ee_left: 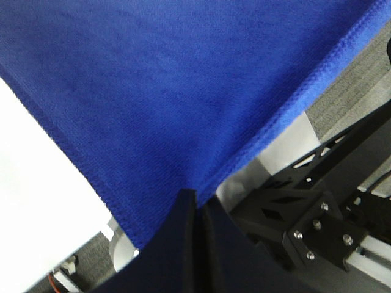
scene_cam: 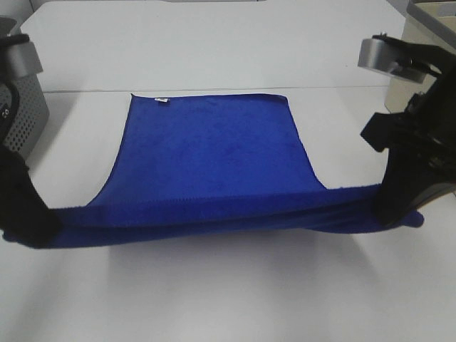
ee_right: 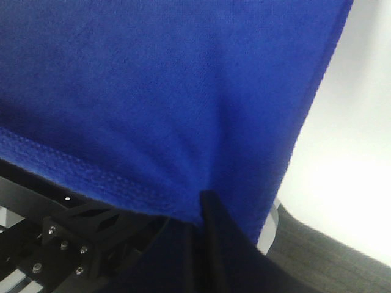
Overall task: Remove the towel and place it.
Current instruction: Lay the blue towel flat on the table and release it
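The royal-blue towel point(scene_cam: 210, 153) lies spread on the white table point(scene_cam: 235, 299), with a small white tag point(scene_cam: 162, 100) at its far left corner. Its near edge is lifted and stretched taut between both arms. My left gripper point(scene_cam: 32, 228) is shut on the near left corner, and my right gripper point(scene_cam: 399, 210) is shut on the near right corner. In the left wrist view the towel point(ee_left: 165, 91) fills much of the frame and runs into the closed jaws of the left gripper point(ee_left: 197, 204). The right wrist view shows the same: the towel point(ee_right: 159, 91) pinched in the right gripper point(ee_right: 204, 201).
A grey perforated box point(scene_cam: 21, 107) stands at the left edge of the table. A seam between two table tops point(scene_cam: 214, 90) runs just behind the towel. Black frame parts and grey floor point(ee_left: 360, 79) show below the table edge in the wrist views.
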Robot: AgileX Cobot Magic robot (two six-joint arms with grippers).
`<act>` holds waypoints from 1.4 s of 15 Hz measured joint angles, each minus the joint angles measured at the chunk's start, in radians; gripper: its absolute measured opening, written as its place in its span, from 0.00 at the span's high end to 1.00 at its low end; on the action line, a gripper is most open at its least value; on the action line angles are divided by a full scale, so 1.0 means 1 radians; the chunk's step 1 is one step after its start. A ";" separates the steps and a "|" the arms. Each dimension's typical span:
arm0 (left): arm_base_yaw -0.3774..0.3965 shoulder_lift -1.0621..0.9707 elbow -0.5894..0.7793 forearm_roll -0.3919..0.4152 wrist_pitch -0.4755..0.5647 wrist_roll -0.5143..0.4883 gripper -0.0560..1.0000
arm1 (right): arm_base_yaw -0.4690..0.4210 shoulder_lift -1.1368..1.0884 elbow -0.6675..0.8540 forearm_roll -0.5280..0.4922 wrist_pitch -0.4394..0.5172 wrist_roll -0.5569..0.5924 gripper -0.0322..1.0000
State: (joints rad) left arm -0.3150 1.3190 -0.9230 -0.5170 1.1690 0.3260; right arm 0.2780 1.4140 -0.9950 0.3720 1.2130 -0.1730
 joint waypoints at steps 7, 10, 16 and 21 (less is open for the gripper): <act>-0.143 -0.052 0.185 -0.008 -0.003 -0.108 0.95 | -0.002 -0.088 0.233 0.091 0.001 0.000 0.95; -0.153 -0.052 0.216 -0.026 -0.009 -0.113 0.95 | -0.002 -0.088 0.307 0.106 0.000 0.000 0.95; -0.153 -0.053 0.304 -0.065 -0.022 -0.119 0.95 | -0.002 -0.089 0.395 0.159 -0.001 0.000 0.95; -0.153 0.057 0.306 -0.072 -0.022 -0.084 0.95 | -0.002 -0.076 0.403 0.162 -0.002 0.000 0.95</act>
State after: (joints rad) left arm -0.4680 1.3760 -0.6170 -0.5890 1.1470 0.2420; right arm 0.2760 1.3380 -0.5920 0.5340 1.2110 -0.1730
